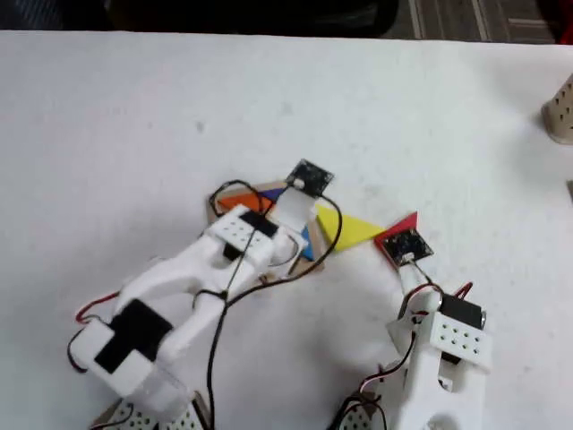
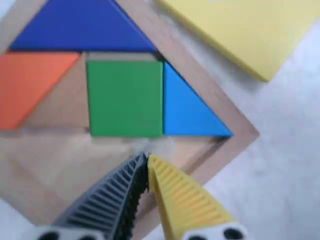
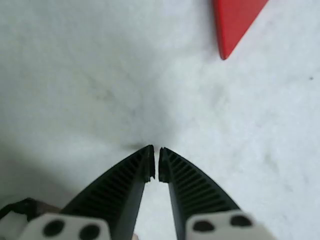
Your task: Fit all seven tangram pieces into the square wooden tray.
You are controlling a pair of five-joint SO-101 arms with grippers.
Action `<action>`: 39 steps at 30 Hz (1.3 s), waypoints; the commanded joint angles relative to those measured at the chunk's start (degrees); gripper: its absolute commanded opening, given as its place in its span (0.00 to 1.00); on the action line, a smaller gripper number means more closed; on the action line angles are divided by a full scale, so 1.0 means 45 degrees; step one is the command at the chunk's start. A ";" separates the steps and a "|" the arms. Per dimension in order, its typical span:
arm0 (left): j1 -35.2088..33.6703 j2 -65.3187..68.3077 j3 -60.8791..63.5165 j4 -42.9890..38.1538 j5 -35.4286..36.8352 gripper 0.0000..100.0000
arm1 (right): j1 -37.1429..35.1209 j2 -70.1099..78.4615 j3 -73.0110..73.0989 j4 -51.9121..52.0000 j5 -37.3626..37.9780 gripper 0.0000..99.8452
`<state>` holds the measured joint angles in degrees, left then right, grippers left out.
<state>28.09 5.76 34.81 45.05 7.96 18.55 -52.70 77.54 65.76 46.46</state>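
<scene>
Four pieces are seated in the wooden tray (image 2: 242, 136), over whose bare half the left fingers (image 2: 172, 187) are held pressed together, empty. The yellow triangle (image 2: 250, 30) just beside it and the red triangle (image 3: 235, 20) near the likewise closed, empty right fingers (image 3: 125, 185) are yet to be fitted. It is judged that fingers must be spread around one of them next.

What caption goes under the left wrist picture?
Left gripper, shut, over the wooden tray near the green square; yellow piece outside.

The white table (image 1: 134, 116) carries the square wooden tray (image 2: 241, 134), a yellow triangle (image 1: 351, 229) just beside it, and a red piece (image 3: 235, 20) nearby.
</scene>
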 commanded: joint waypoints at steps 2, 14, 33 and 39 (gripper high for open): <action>0.0107 0.0381 -0.1211 -0.0352 0.0098 0.02 | -0.0107 -0.0225 -0.0078 -0.0088 0.0117 0.02; -0.0459 0.0342 -0.1172 -0.0996 0.0059 0.02 | -0.0127 -0.0225 -0.0078 -0.0088 0.0117 0.02; -0.1963 -0.5402 0.2051 -0.0254 0.0000 0.02 | -0.0107 -0.0166 -0.0117 -0.0147 0.0020 0.02; -0.5636 -0.5519 0.2716 -0.2110 0.0059 0.02 | -0.0576 -0.0127 -0.0527 0.0010 -0.0234 0.05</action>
<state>12.26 -16.66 47.21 40.57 7.78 18.11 -52.70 77.54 65.76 45.49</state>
